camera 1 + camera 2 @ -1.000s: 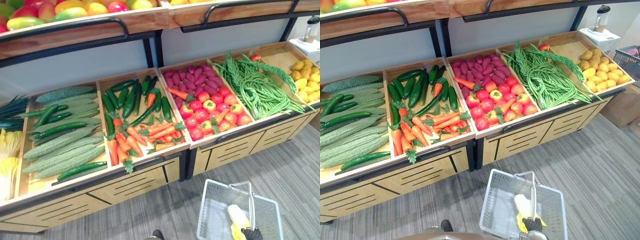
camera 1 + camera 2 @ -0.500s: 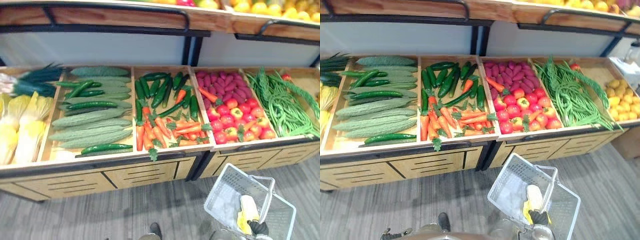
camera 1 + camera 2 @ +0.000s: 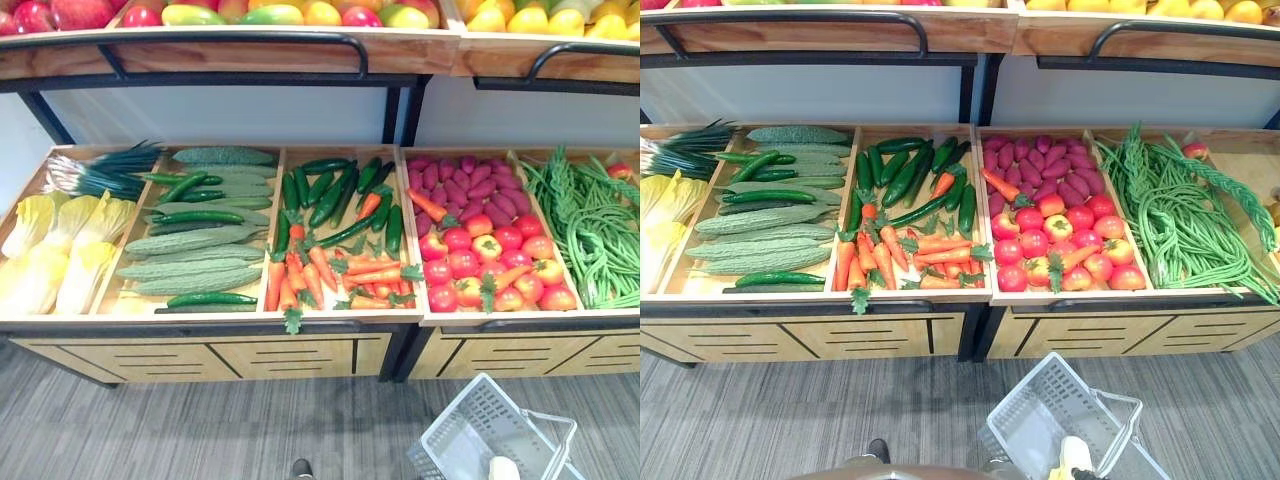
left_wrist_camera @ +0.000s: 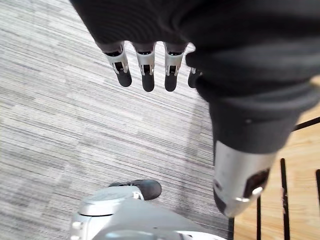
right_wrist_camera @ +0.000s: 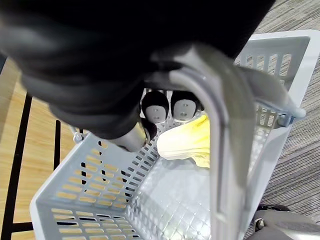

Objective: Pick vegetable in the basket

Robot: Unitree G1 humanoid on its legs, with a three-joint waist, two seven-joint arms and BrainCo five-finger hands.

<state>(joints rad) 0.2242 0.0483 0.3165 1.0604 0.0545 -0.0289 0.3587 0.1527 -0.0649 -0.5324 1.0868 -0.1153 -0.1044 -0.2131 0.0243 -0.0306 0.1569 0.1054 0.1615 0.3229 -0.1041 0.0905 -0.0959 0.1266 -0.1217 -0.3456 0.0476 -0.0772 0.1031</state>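
A pale grey plastic basket [image 3: 1040,415] hangs low in front of the vegetable stand, right of centre. A yellow-white napa cabbage [image 5: 182,142] lies inside it, also seen as a pale cabbage [image 3: 503,468] at the bottom of the left eye view. My right hand [image 5: 162,107] is shut on the basket's grey handle [image 5: 220,150], fingers curled under it. My left hand [image 4: 145,70] hangs over the grey floor with straight fingers and holds nothing.
The wooden stand [image 3: 300,350] holds bins of napa cabbages [image 3: 50,250], scallions [image 3: 100,170], bitter gourds [image 3: 190,245], cucumbers [image 3: 330,190], carrots [image 3: 330,275], purple sweet potatoes [image 3: 460,180], tomatoes [image 3: 490,265] and green beans [image 3: 590,220]. An upper shelf [image 3: 250,50] carries fruit.
The whole picture has shifted: the camera now faces the stand more squarely and the basket sits lower at the frame's edge. The cabbage stays in the basket, the right hand still on the handle.
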